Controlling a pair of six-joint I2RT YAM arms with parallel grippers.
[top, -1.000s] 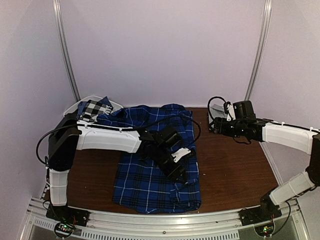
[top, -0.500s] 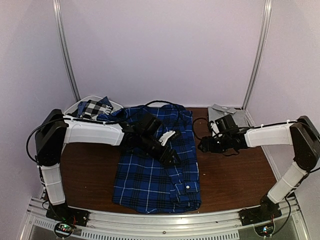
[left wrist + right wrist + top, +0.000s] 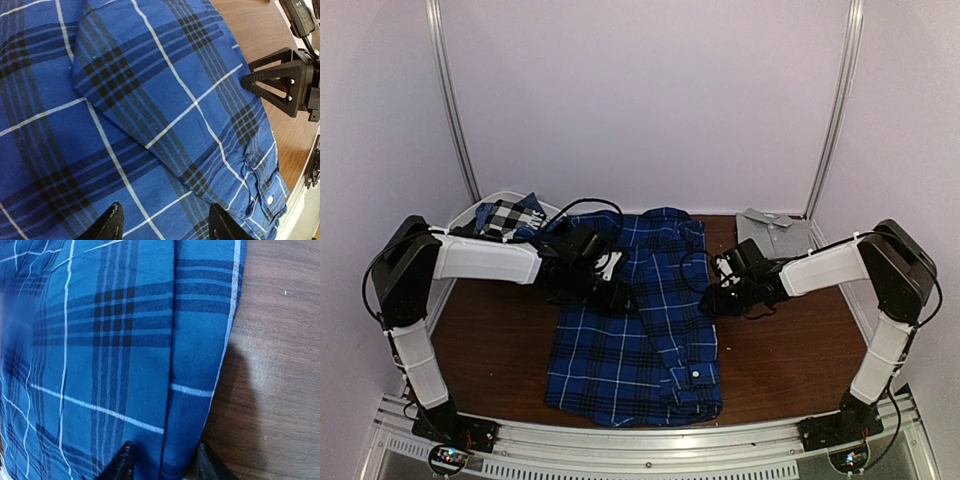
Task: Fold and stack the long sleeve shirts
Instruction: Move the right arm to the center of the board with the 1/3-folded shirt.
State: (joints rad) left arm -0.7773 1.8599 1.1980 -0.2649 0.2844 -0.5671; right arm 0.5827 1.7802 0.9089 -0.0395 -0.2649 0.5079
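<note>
While three shirts are seen from above, only the royal-blue plaid shirt (image 3: 635,345) is spread out. It is laid flat at the middle of the table (image 3: 790,350), whose top is shown as dark brown wood grain with a dull sheen. The woven cloth is crossed by broad black bands and thin white lines. Soft creases and an overlapping fold are seen in the left wrist view, and a small white button (image 3: 270,199) is sewn beside a gathered seam near the cloth's edge.

The left gripper (image 3: 608,288) is held over the upper left part of the plaid shirt. Its black fingertips (image 3: 114,222) are spread apart with bare cloth showing between them, and nothing is gripped. The right gripper (image 3: 708,298) is set at the shirt's right edge, where a doubled-over border is seen against the wood. Its two dark fingertips (image 3: 122,464) are parted to either side of that folded edge, and the cloth is not pinched. One of its fingers is shown in the left wrist view as a black, open-framed triangle.

The plain grey shirt (image 3: 775,232) is folded into a compact rectangle, collar uppermost, at the far right of the table. The black-and-white check shirt (image 3: 505,215) is bunched in the white plastic basket (image 3: 468,213) at the far left.
</note>
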